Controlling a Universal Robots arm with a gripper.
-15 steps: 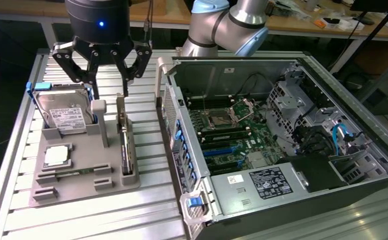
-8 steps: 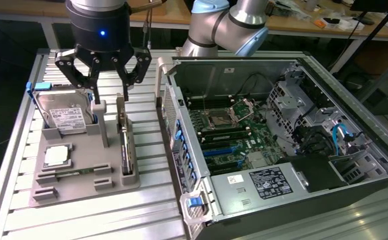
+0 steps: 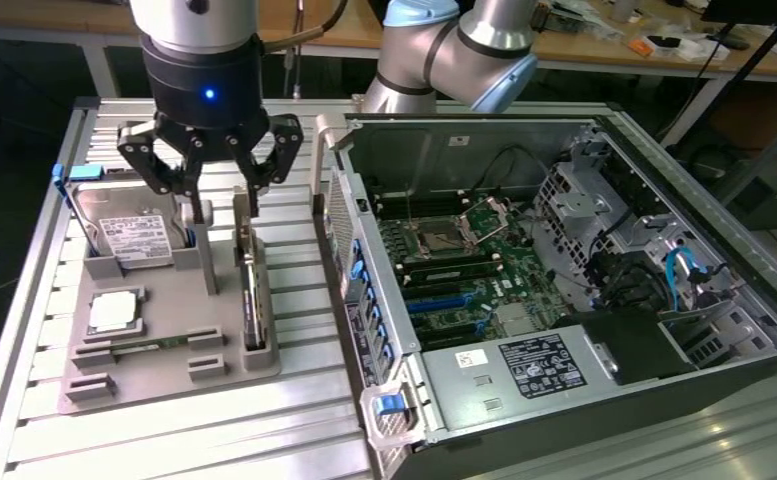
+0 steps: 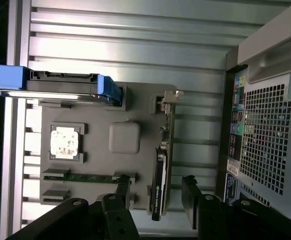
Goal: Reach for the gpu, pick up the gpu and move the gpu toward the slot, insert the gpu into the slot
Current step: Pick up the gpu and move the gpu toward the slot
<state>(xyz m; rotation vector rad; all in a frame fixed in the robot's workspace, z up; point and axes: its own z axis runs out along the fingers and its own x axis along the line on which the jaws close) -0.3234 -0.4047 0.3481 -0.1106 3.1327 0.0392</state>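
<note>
Gripper (image 3: 221, 195) is released, fingers (image 4: 190, 197) spread either side of the gpu (image 3: 251, 300). It hovers above the card with no contact that I can see. The gpu stands on its long edge in cradles along the tray (image 3: 161, 375) edge nearest the computer case (image 3: 562, 330), so the top edge is exposed for a pinch across the thin faces. The hard drive (image 3: 128, 235) is propped at the tray's far corner and the processor chip (image 3: 115, 310) lies flat mid-tray, both off the approach line. Case open, motherboard (image 3: 455, 270) facing up. The card isn't lifted; my read is reach step.
</note>
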